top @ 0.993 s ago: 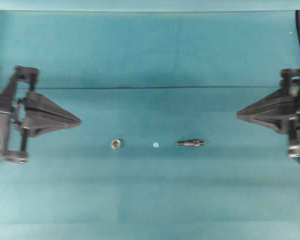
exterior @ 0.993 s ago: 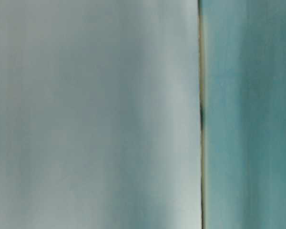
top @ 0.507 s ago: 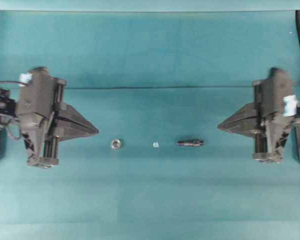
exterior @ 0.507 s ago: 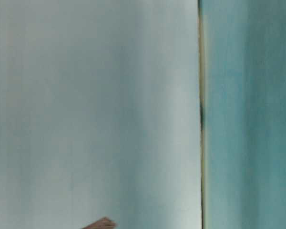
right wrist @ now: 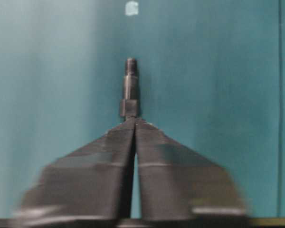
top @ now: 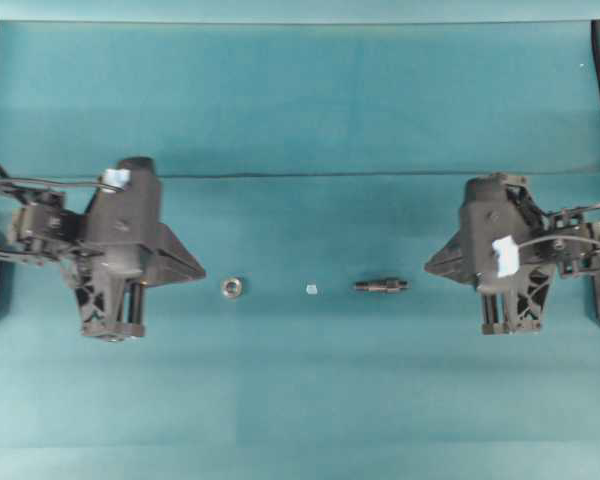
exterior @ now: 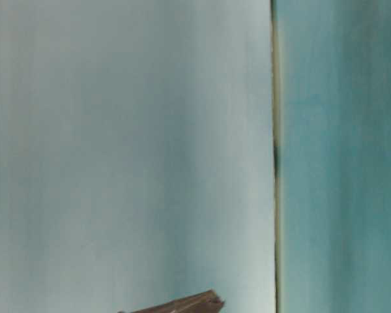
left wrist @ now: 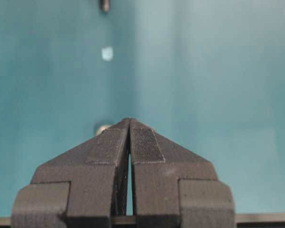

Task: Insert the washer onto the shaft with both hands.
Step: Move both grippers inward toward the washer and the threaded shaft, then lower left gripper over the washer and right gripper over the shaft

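Both arms were on the approach, with nothing picked up. The left gripper [top: 202,268] had its fingers pressed together, empty, its tip just beside the washer [top: 231,288] lying flat on the green mat [top: 300,110]. The right gripper [top: 427,268], likewise closed and empty, pointed at the shaft [top: 381,286] lying on its side, near a pale scrap [top: 311,289]. Next, I judged, each would need to spread its fingers and lower over its own part.

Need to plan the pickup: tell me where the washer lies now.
In the overhead view the washer lies left of centre on the teal mat, between the left gripper and the pale scrap.
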